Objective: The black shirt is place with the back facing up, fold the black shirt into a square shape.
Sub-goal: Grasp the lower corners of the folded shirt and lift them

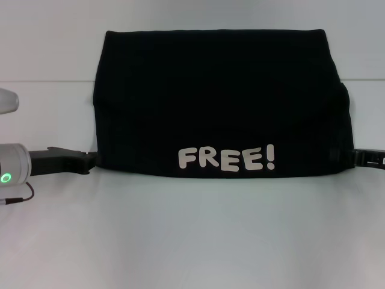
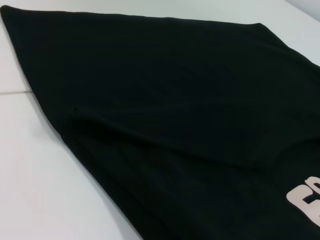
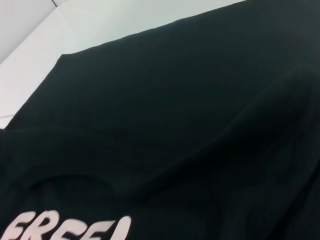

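Black shirt (image 1: 219, 102) lies between left gripper (image 1: 90, 159) and right gripper (image 1: 360, 158).

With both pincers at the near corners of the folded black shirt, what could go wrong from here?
1. The left pincer and right pincer sit at opposite near corners of the soft, matte black cloth shirt. If they move unevenly, the fold may skew.
2. The right side of the shirt bulges and looks less flat than the left, so creases could get folded in.
3. The shirt is wider than deep now, so another fold seems needed to reach a square.
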`<state>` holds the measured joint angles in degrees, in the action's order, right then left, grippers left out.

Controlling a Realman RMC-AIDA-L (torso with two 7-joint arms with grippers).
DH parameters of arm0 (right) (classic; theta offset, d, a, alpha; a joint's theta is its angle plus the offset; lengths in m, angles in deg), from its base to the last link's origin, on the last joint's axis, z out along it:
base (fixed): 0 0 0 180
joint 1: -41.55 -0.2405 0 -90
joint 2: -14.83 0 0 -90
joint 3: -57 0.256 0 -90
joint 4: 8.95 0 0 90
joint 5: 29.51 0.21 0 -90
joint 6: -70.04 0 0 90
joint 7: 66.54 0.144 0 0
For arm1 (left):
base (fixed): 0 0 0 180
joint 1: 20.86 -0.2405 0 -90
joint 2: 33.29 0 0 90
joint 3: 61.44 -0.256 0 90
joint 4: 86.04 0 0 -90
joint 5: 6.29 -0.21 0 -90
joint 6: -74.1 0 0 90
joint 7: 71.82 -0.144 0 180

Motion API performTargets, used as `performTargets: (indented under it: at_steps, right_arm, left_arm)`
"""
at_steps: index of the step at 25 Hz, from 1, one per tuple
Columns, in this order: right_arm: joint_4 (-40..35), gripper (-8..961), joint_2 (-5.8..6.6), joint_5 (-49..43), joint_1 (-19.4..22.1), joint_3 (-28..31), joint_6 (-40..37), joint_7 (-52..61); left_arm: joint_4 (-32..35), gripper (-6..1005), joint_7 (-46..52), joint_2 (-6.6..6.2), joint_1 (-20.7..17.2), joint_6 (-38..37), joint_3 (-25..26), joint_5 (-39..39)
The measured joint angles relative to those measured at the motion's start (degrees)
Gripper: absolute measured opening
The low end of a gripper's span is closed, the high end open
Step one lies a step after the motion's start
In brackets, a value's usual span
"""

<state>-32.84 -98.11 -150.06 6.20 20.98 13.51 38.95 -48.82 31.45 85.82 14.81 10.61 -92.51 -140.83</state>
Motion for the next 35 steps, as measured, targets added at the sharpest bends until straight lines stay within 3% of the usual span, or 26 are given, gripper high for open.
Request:
performTargets:
  at_steps: [2, 5, 10, 19, 29, 35]
  right_arm:
    - [-0.2, 414, 0.03, 0.2, 0.5, 0.2, -1.3, -1.2]
    - [-0.3, 177, 0.32, 0.4, 0.7, 0.5, -2.9, -2.3]
    - [-0.3, 51, 0.63, 0.2, 1.0, 0.5, -3.7, -2.5]
    - [-1.5, 51, 1.44, 0.5, 3.3, 0.8, -7.4, -3.1]
    - [-6.8, 51, 1.32, 0.4, 10.3, 4.4, -21.1, -7.3]
    - [-8.9, 51, 1.53, 0.2, 14.8, 5.9, -30.1, -11.0]
  left_arm:
    - [-0.1, 1, 0.0, -0.05, 0.0, 0.0, 0.1, 0.1]
    - [-0.1, 1, 0.0, -0.04, 0.0, 0.1, 0.2, 0.4]
    - [-0.2, 1, 0.1, 0.08, -0.2, 0.2, 0.2, 0.6]
    - [2.0, 0, 1.9, 0.33, -1.7, -4.4, 0.5, 0.8]
    - [9.3, 1, 2.5, 0.33, -7.1, -21.9, 8.8, 0.5]
    - [12.1, 2, 1.7, 0.12, -10.5, -32.2, 9.9, 0.1]
